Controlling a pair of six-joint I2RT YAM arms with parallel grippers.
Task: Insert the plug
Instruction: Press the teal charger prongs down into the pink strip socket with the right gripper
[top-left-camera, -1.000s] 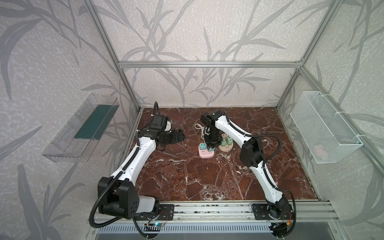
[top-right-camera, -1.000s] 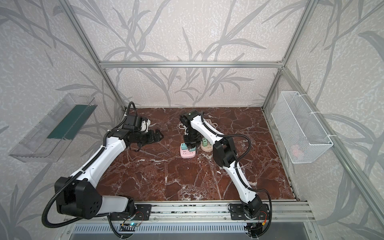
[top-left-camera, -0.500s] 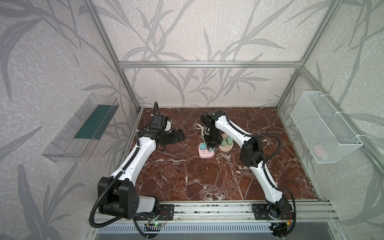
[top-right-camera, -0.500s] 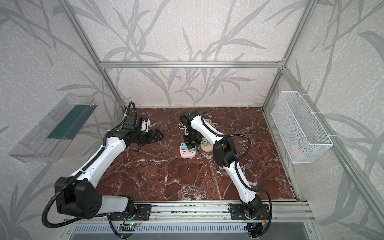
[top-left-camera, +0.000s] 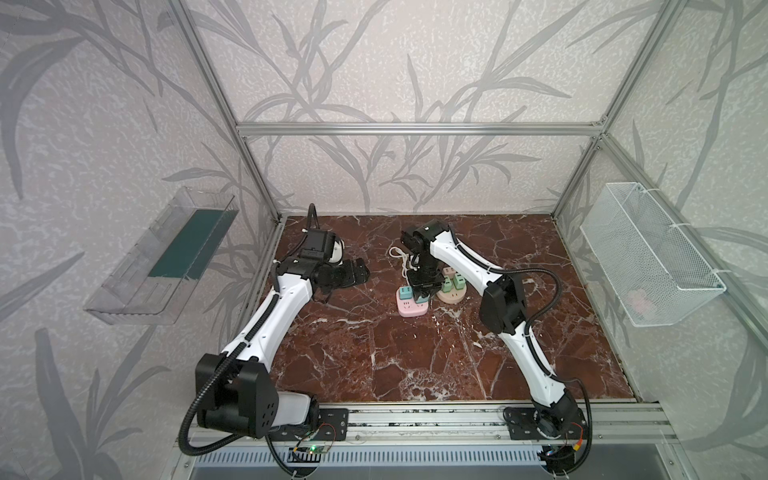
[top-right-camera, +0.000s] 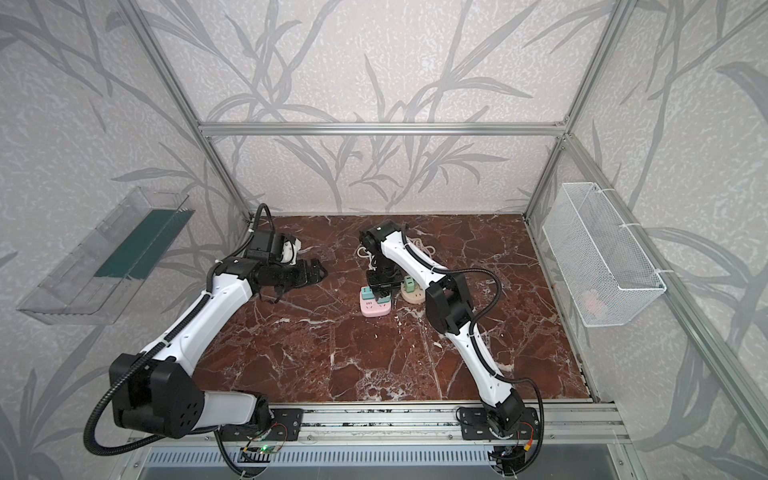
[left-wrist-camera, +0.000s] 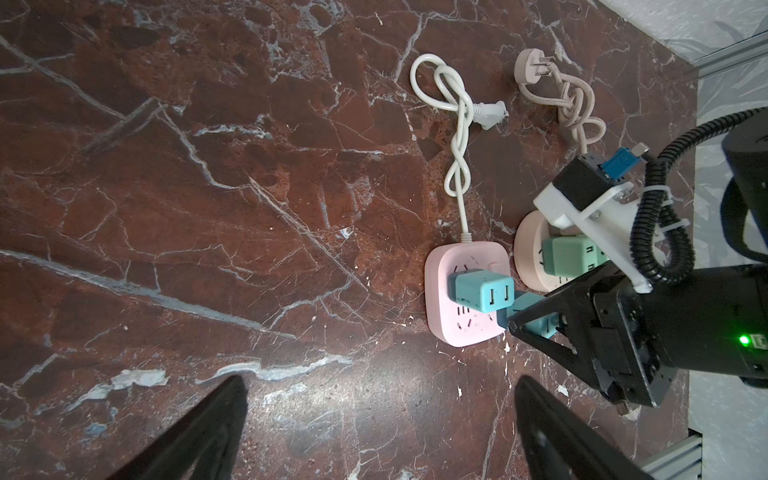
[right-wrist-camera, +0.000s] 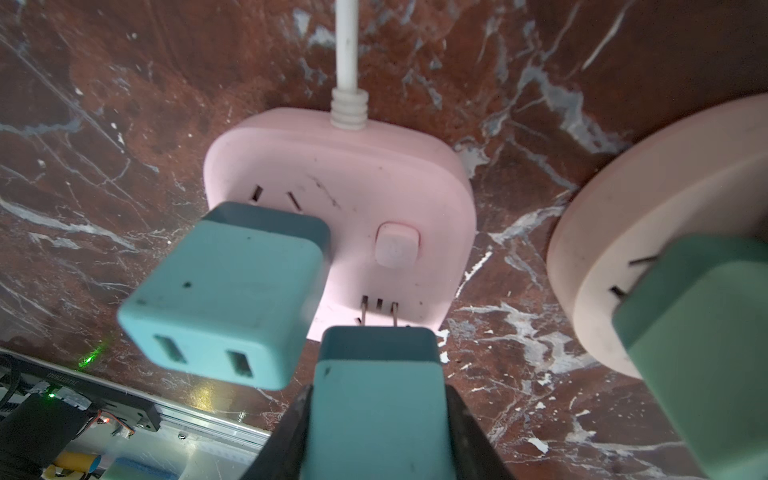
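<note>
While R gripper (right-wrist-camera: 376, 419) clamps a boxy teal plug (right-wrist-camera: 376, 365), its metal prongs touch, poss. enter, slots of the rounded pink strip (right-wrist-camera: 353, 166). L gripper (left-wrist-camera: 380, 390) gapes over veined marble (left-wrist-camera: 208, 208).

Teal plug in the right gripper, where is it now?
In the right wrist view the teal plug sits in the right gripper, prongs at free slots of the pink power strip, beside the seated blue adapter.

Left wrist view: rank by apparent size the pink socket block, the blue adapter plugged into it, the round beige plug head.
1. pink socket block
2. plugged-in blue adapter
3. round beige plug head; it lies farther from the camera, so that last gap may be partly distance.
</note>
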